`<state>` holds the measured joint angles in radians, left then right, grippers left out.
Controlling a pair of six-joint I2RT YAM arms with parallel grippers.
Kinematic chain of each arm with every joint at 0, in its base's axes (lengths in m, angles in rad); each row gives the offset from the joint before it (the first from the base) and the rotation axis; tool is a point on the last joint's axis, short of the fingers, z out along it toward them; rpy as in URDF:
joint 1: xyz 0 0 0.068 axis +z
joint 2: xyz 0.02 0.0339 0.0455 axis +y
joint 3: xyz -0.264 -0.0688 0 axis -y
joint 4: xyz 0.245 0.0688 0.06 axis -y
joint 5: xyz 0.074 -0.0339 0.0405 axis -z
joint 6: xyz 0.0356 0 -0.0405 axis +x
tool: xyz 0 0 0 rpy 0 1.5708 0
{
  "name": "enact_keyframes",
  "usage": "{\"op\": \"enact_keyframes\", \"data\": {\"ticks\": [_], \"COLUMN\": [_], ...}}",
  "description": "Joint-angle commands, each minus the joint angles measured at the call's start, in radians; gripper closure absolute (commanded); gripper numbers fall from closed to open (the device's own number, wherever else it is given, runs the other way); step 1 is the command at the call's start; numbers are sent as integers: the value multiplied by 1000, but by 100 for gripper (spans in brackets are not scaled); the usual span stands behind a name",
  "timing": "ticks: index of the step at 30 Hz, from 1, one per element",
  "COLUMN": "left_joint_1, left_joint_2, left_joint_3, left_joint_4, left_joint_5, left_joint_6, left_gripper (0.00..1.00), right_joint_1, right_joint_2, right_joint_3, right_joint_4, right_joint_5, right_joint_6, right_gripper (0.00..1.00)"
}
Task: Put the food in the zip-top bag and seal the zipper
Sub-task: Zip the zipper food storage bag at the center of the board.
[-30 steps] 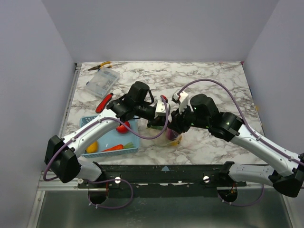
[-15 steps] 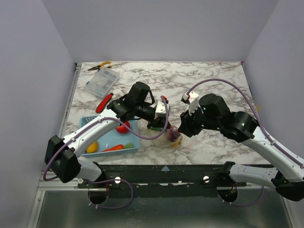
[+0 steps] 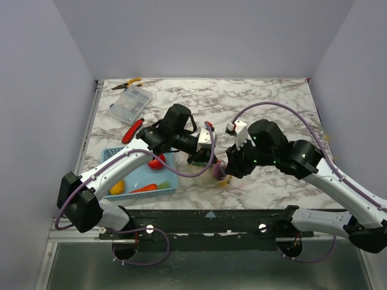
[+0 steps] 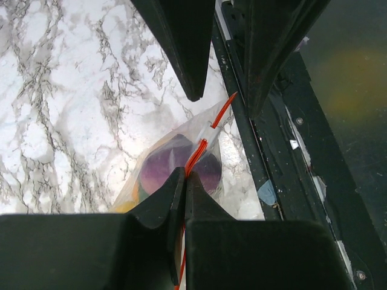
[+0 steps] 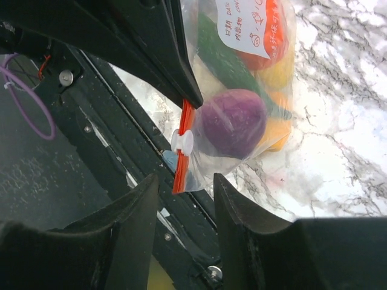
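Note:
The zip-top bag (image 3: 213, 173) hangs near the table's front edge, holding a purple onion (image 5: 233, 121), a green piece (image 5: 227, 63), a red piece (image 5: 275, 36) and yellow pieces (image 5: 278, 130). My left gripper (image 3: 202, 158) is shut on the red-orange zipper (image 4: 202, 145), and its tips (image 4: 185, 175) pinch the strip. The onion (image 4: 160, 166) shows through the plastic below. My right gripper (image 5: 185, 181) is open. Its fingers straddle the zipper's free end (image 5: 183, 169), just below the white slider (image 5: 181, 141), without touching. It sits right of the bag in the top view (image 3: 230, 168).
A blue mesh basket (image 3: 115, 158) at the left holds a red tomato (image 3: 156, 162), an orange carrot (image 3: 145, 188) and a yellow piece (image 3: 117, 186). A red-handled knife (image 3: 132, 131), a clear plastic box (image 3: 130, 104) and yellow-handled pliers (image 3: 128, 83) lie behind it.
My right gripper drew back to the right from the bag, then came partway back toward its zipper end. My left gripper has kept its hold and not moved.

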<state>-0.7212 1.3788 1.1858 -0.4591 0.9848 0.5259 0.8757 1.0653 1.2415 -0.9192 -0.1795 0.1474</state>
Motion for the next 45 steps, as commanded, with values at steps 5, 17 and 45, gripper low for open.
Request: {"op": "enact_keyframes", "data": {"ticks": [5,17,45], "left_joint_1": [3,1,-40], "left_joint_2": [8,-9,72], "left_joint_3": [38,23,1], "left_joint_4": [0,66,218], "left_joint_5": [53,145,148], "left_joint_6": [-1,-88,-234], "left_gripper": [100,58,57], "right_joint_1": [-3,-3,-3], "right_joint_2": [59,27,-28], "right_joint_3": [18,-40,-76], "right_joint_4": [-8,68,127], "right_joint_5": [1,78,19], "right_joint_6": [-33,-42,-31], "right_gripper": [80,100,100]}}
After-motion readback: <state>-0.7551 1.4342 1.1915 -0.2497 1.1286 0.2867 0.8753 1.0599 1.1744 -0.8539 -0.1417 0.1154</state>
